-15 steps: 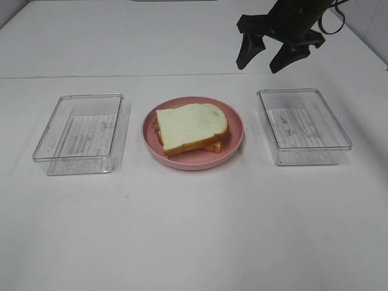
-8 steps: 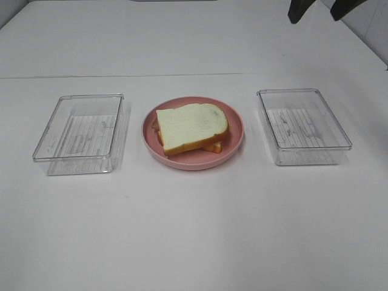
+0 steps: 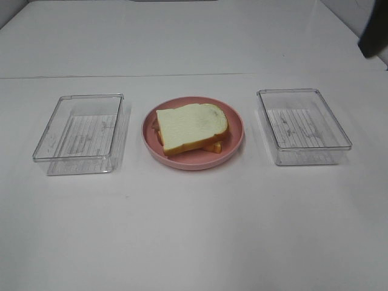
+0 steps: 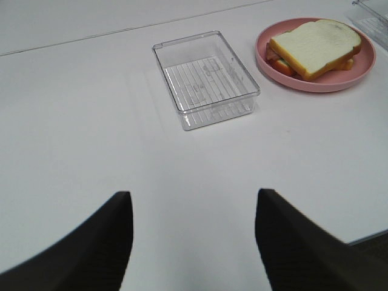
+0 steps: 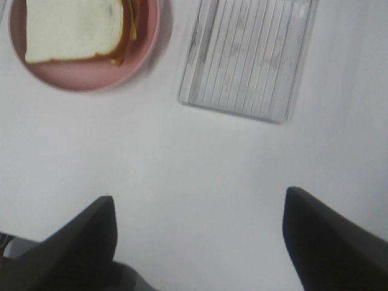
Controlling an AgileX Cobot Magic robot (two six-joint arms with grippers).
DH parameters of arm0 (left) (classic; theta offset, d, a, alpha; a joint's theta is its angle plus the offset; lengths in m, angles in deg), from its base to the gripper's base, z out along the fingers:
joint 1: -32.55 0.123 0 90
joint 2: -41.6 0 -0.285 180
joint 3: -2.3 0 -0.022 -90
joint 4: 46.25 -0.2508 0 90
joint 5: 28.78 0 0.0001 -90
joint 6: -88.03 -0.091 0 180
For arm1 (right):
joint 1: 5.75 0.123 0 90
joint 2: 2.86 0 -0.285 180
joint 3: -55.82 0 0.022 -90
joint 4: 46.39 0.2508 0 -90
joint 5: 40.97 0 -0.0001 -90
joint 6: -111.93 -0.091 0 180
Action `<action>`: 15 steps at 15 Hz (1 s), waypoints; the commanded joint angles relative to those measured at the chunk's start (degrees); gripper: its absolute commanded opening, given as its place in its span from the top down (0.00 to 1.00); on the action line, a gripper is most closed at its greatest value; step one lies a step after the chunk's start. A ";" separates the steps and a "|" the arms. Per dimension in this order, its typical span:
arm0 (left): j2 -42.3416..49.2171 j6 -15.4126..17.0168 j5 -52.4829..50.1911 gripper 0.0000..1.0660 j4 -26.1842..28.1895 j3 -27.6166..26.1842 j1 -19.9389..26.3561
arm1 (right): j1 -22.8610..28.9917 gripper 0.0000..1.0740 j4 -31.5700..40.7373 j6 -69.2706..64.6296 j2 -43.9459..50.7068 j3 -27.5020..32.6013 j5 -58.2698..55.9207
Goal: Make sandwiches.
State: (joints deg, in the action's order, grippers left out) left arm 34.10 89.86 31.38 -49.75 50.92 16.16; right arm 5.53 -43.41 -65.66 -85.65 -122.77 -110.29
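The sandwich [image 3: 191, 127], white bread on top with orange and brown layers at its edges, lies on the round pink plate [image 3: 235, 140] at the table's middle. It also shows in the left wrist view [image 4: 315, 47] and the right wrist view [image 5: 74, 29]. My left gripper [image 4: 193, 242] is open and empty, above bare table well short of the left tray; it is out of the exterior view. My right gripper [image 5: 200, 239] is open and empty, high above the table near the right tray. Only a dark bit of that arm [image 3: 373, 39] shows at the exterior view's right edge.
An empty clear plastic tray [image 3: 80, 132] stands left of the plate and another [image 3: 302, 125] right of it. They also show in the left wrist view [image 4: 205, 77] and the right wrist view [image 5: 248, 57]. The table's front edge [image 4: 370, 236] shows near the left gripper.
My right arm has lifted and swung right, from above the table's back right to almost out of the exterior view. The sandwich, plate and trays have not moved.
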 commanded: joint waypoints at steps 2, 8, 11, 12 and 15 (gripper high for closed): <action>1.32 0.17 -0.29 0.46 0.00 0.06 -0.17 | 0.17 0.32 0.17 0.46 13.58 15.93 -1.09; 1.32 -0.29 -0.29 0.46 0.29 0.06 -0.17 | 0.17 0.32 -0.80 2.01 48.01 41.48 5.10; 1.32 -1.83 -0.29 0.46 1.66 0.06 -0.17 | 0.17 0.32 -0.46 2.06 58.84 45.72 8.54; 1.32 -2.75 -0.29 0.46 2.52 0.06 -0.17 | 0.17 0.32 0.00 2.98 64.86 46.98 8.65; 1.32 -2.69 -0.29 0.46 2.52 0.06 -0.17 | 0.17 0.32 0.17 3.09 69.10 46.98 8.59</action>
State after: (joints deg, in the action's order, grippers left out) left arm 34.10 87.34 31.38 -47.57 50.92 16.16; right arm 5.53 -43.24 -63.08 -17.18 -76.02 -102.22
